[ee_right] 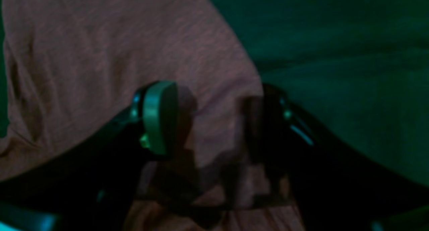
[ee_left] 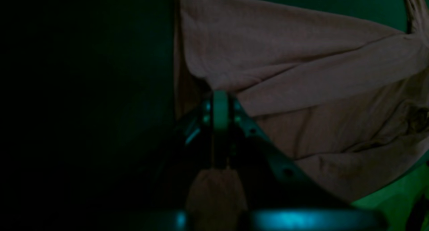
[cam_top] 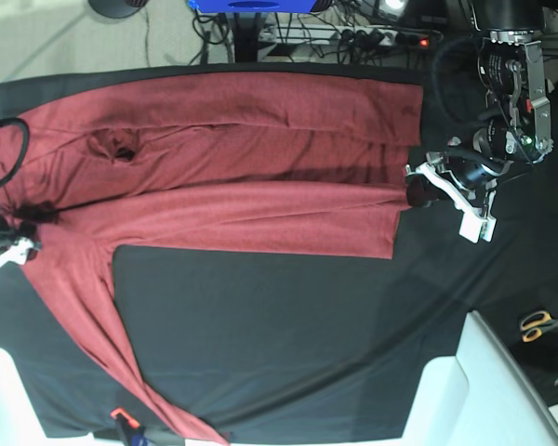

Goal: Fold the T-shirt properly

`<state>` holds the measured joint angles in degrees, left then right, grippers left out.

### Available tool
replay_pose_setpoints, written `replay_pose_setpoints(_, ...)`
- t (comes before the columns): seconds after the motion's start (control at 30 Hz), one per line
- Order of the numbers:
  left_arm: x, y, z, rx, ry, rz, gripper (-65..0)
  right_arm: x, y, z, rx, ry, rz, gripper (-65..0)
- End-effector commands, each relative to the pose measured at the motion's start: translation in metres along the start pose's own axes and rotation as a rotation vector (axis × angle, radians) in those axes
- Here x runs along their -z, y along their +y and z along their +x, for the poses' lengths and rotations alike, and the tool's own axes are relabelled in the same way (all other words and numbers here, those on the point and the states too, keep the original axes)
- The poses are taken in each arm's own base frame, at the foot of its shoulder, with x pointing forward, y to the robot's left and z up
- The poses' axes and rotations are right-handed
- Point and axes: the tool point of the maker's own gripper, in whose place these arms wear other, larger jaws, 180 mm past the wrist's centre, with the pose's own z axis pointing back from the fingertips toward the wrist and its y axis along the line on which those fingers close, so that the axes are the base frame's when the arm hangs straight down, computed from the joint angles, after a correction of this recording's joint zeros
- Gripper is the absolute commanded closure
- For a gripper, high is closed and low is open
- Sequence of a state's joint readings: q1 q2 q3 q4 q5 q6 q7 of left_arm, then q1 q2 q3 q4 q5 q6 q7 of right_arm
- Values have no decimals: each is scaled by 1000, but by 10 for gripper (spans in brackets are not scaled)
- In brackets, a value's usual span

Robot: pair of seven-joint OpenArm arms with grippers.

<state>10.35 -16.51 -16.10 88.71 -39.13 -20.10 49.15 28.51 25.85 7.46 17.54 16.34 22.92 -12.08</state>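
The brick-red T-shirt [cam_top: 232,177] lies spread across the black table cover [cam_top: 288,325], with one long sleeve [cam_top: 102,344] trailing toward the front left. My left gripper [ee_left: 220,103] is shut on the shirt's hem, and cloth [ee_left: 301,73] shows past the tips and between the finger bases. In the base view this gripper [cam_top: 417,190] sits at the shirt's right edge. My right gripper [ee_right: 214,123] stands open over the shirt's fabric [ee_right: 100,56], one fingertip [ee_right: 161,117] on the cloth and the other at its edge. In the base view it [cam_top: 14,232] is at the far left shoulder area.
Scissors [cam_top: 539,323] lie off the table at the right. White panels [cam_top: 484,390] stand at the front right corner and another at the front left [cam_top: 5,400]. Cables and a power strip [cam_top: 353,35] run behind the table. A small orange item [cam_top: 119,415] sits by the sleeve end.
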Motion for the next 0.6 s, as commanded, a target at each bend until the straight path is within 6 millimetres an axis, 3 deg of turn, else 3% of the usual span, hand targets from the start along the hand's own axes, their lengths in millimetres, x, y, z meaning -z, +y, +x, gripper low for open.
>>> replay_pose_setpoints(0.0,-4,0,15,13,-44,-6,0,-8,-12,31,-4,-71,-20,-251)
replay_pose_setpoints(0.13,-4,-1,15,14,-42,-8,0,-8,-12,34,-6,-75,-21,0)
replay_pose_setpoints(0.4,-3,-4,25,28,-62,-16,0,-15,-7,64,-38,-139,-14,0)
replay_pose_setpoints(0.57,-2,-7,39,37,-89,-21,0,-21,-17,69,-45,-119,-32,0)
